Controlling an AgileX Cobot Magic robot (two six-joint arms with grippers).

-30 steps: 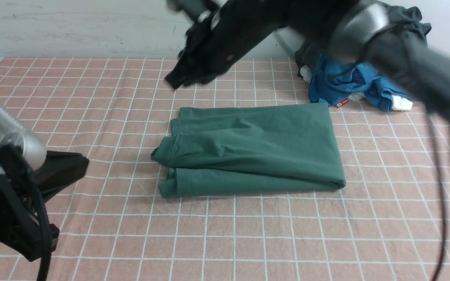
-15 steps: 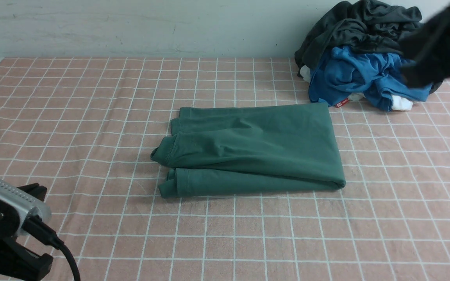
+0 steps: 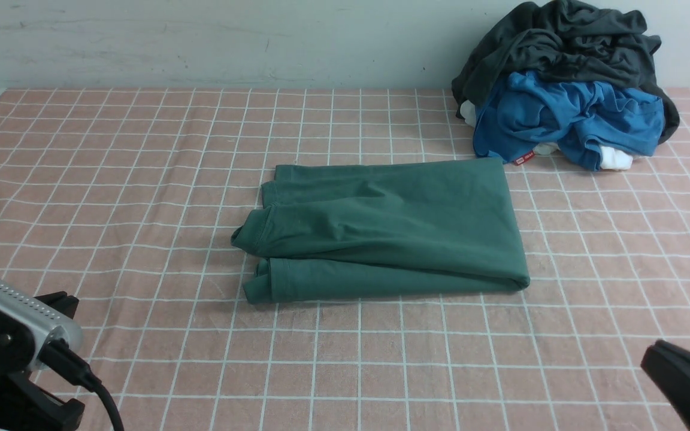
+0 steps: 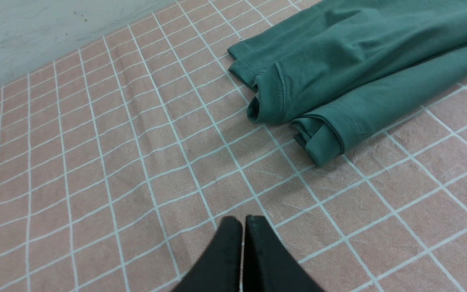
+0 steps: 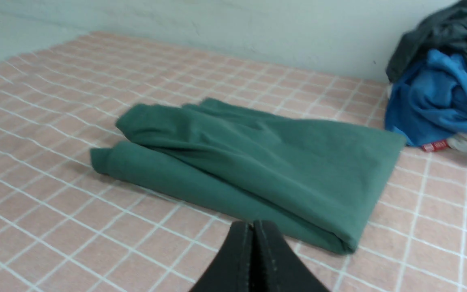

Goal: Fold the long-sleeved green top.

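Wide stretch of pink checked tablecloth (image 3: 141,179) bare all along the robot's left of the green long-sleeved top (image 3: 387,230), bare too in the near strip between garment and camera. Far edge of cloth meeting the pale wall (image 3: 201,42); cloth's left edge just showing at the far left corner. Far right corner taken up by a heap: dark grey garment (image 3: 566,42) on top, blue garment (image 3: 566,120) beneath, scraps of white poking out, a small red tag (image 3: 523,158) at the heap's near edge, just beside the top's far right corner but not clearly touching it.

Green long-sleeved top lying flat near the middle of the cloth, folded into a rough rectangle several layers deep. Right side a smooth rounded fold; left side uneven, with stitched hems and a cuff-like opening (image 4: 264,101) jutting out toward the robot's left, a second rolled layer (image 4: 322,136) below it. Soft creases across the upper face. No label or logo showing.

Left gripper (image 4: 242,227) down at the near left, fingers pressed together, hovering over bare cloth, well apart from the top. Right gripper (image 5: 253,231) likewise pressed together and holding nothing, high over bare cloth at the near right, well apart from the top
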